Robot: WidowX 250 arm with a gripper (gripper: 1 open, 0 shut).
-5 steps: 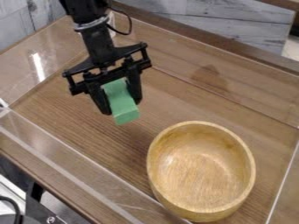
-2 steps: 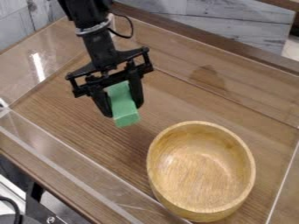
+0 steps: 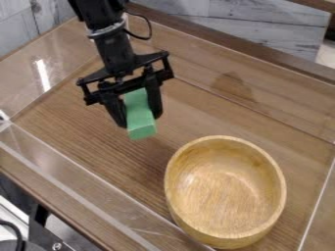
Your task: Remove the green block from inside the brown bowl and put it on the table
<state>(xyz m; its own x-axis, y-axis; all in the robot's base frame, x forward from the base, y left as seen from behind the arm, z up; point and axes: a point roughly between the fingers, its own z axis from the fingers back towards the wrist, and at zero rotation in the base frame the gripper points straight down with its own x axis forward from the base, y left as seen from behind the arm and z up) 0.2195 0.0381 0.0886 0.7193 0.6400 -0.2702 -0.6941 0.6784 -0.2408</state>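
Note:
The green block (image 3: 137,116) hangs tilted between the black fingers of my gripper (image 3: 132,101), which is shut on its upper end. Block and gripper sit above the table (image 3: 249,93), up and to the left of the brown bowl (image 3: 225,189). The light wooden bowl rests at the lower right with nothing inside it. Whether the block's lower end touches the tabletop cannot be told.
Clear acrylic walls (image 3: 78,186) run along the table's front and left edges. A grey-streaked white wall stands behind the table at the top right.
The gripper with the green block has shifted very slightly up and to the right; the bowl has not moved.

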